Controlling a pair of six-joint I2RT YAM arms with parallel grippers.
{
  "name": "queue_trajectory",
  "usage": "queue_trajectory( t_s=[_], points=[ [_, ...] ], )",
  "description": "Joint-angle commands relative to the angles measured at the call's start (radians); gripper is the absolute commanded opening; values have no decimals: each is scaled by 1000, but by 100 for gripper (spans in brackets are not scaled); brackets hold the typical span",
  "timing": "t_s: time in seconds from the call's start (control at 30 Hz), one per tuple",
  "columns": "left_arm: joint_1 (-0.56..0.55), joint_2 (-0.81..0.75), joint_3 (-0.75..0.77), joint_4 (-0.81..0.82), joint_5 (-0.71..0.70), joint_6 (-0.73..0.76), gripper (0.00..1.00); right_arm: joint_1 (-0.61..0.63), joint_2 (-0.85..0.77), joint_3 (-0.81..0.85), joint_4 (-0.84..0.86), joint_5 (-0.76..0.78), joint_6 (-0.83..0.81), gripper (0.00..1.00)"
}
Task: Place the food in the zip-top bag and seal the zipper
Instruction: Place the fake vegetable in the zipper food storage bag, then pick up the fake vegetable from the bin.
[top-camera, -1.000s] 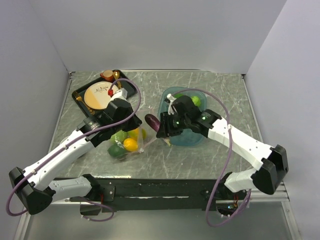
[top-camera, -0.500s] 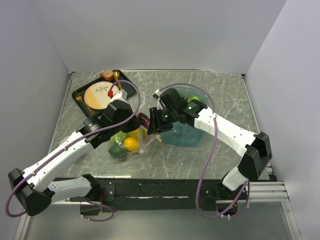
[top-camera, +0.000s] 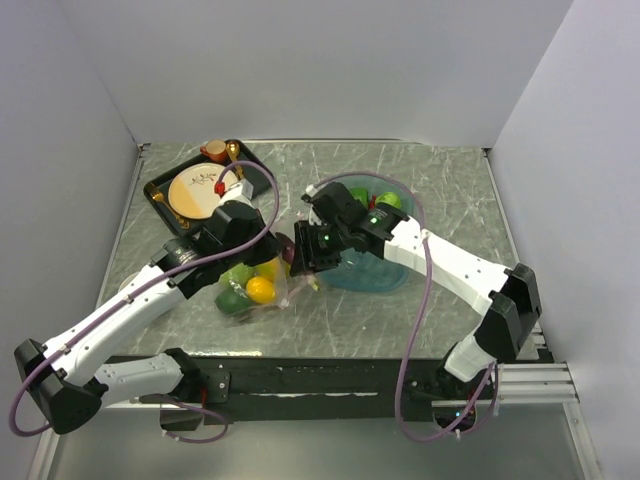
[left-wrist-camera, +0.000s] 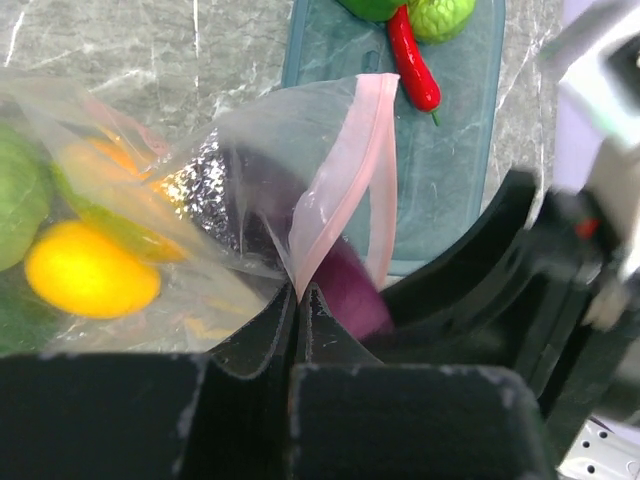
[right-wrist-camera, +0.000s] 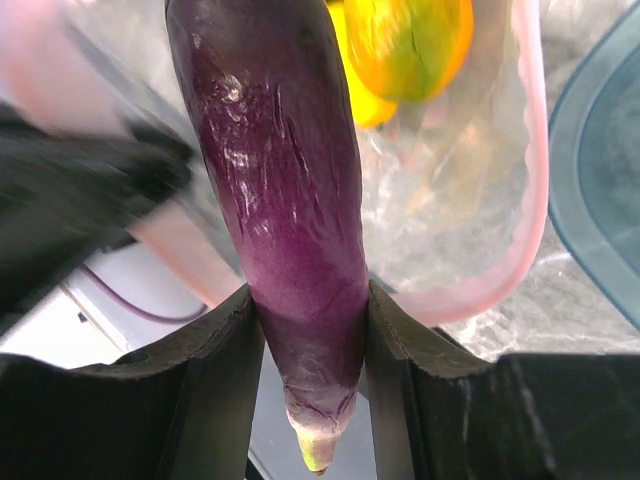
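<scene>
The clear zip-top bag (top-camera: 262, 283) lies at table centre-left, holding a yellow lemon (top-camera: 261, 289), an orange-yellow mango (right-wrist-camera: 410, 40) and green round fruits (top-camera: 236, 272). My left gripper (left-wrist-camera: 298, 292) is shut on the bag's pale pink zipper strip (left-wrist-camera: 345, 180), holding the mouth up and open. My right gripper (right-wrist-camera: 310, 330) is shut on the purple eggplant (right-wrist-camera: 275, 170), whose tip pokes into the bag's mouth; it also shows in the left wrist view (left-wrist-camera: 350, 290). A red chili (left-wrist-camera: 413, 62) and green fruits (top-camera: 388, 200) lie in the teal tub (top-camera: 375, 268).
A black tray (top-camera: 160, 192) with a round wooden plate (top-camera: 197, 190) and a small cup (top-camera: 213, 151) stands at the back left. Grey walls close in the table on three sides.
My right gripper has carried the eggplant leftward from above the teal tub to the bag's mouth. My left gripper has kept its hold on the zipper strip.
</scene>
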Motion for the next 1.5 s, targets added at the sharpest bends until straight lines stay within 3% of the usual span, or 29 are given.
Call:
queue_trajectory(
  t_s=[0.0, 0.2, 0.3, 0.57, 0.67, 0.8, 0.9, 0.93, 1.07, 1.23, 1.43, 1.47],
  points=[
    [2, -41, -10, 39, 17, 0, 1, 7, 68, 134, 0, 49, 3, 49],
    [4, -53, 2, 13, -4, 0, 1, 12, 106, 194, -20, 117, -11, 69],
    [2, -67, -2, 17, -6, -7, 1, 13, 79, 168, -6, 150, -16, 74],
    [2, -96, 68, -73, -101, -53, 1, -20, -208, 16, 86, 455, -17, 86],
    [5, -150, 99, -88, -174, -42, 1, -91, -312, -54, 101, 505, -16, 88],
    [24, -97, 182, -222, -268, -53, 1, -217, -391, -192, 127, 500, -34, 95],
    [24, 9, 220, -263, -222, -11, 1, -313, -360, -232, 98, 500, -59, 95],
    [24, 35, 231, -309, -239, -69, 1, -327, -324, -234, 87, 503, -74, 95],
    [38, -4, 140, -158, -129, -13, 1, -376, -241, -229, 92, 497, -137, 96],
    [13, 3, 215, -257, -236, -56, 1, -432, -81, -212, 136, 489, -191, 95],
    [38, -82, 182, -210, -165, -59, 1, -476, 79, -153, 155, 494, -220, 94],
    [38, -105, 180, -229, -252, -72, 1, -481, 91, -148, 171, 488, -220, 94]
  ],
)
